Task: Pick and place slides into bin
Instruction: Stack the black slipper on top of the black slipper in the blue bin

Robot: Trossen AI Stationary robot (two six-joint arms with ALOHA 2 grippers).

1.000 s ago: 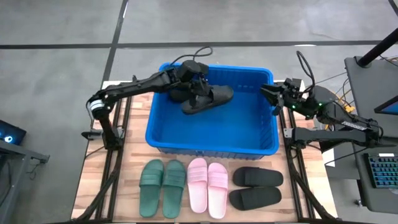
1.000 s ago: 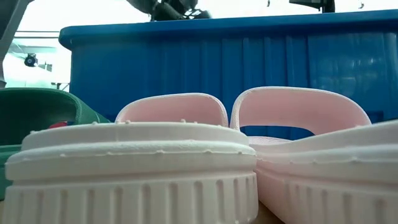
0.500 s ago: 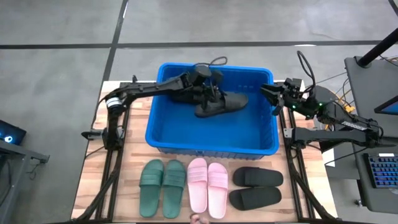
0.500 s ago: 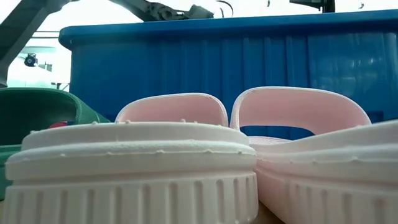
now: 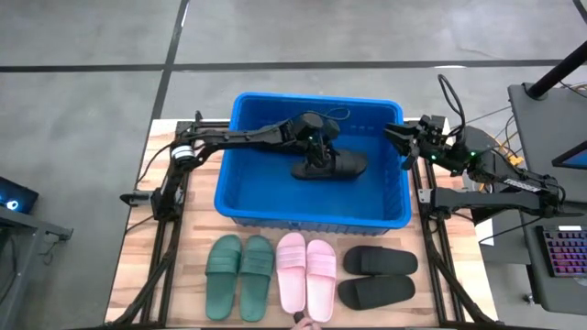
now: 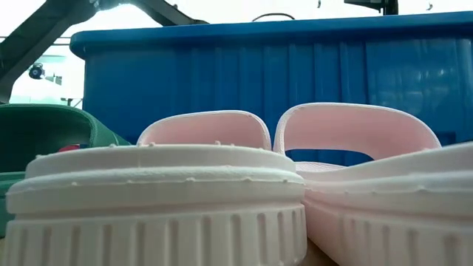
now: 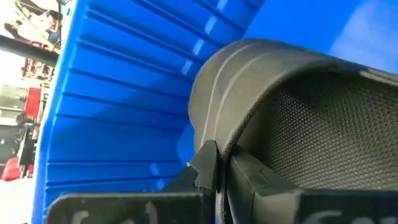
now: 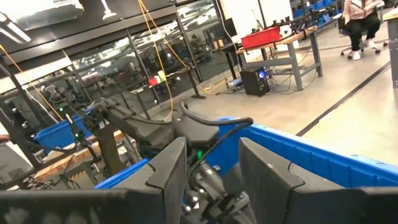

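The blue bin (image 5: 248, 197) stands at the table's middle far side. My left gripper (image 5: 315, 152) reaches into it from the left, shut on a black slide (image 5: 337, 166) that sits low inside the bin. On the table in front of the bin lie a dark green pair (image 5: 240, 275), a pink pair (image 5: 306, 275) and a black pair (image 5: 378, 277), soles down. The low view shows the pink slides (image 6: 207, 185) close up before the bin's wall (image 6: 295, 81). My right gripper (image 5: 404, 147) waits open beside the bin's right rim, holding nothing. My left gripper pinches the edge of the black slide's wide strap (image 7: 214, 146) between its two fingers (image 7: 205, 168). It comes from the table's left, slanting down into the bin. The slide lies about level, strap up; whether its sole touches the bin's floor I cannot tell.
The bin's thick rim and ribbed walls (image 7: 112, 106) surround the left gripper. The three pairs fill the table's near strip. Dark stands and cables (image 5: 514, 183) sit to the right of the table. Far off in the room, a seated person (image 8: 360, 18) shows in the right wrist view.
My left gripper has gone down and toward the bin's right side with the black slide, rolling its wrist. The slide, earlier tilted and high by the bin's far rim, now lies lower and about level inside the bin. The gripper stays shut on it.
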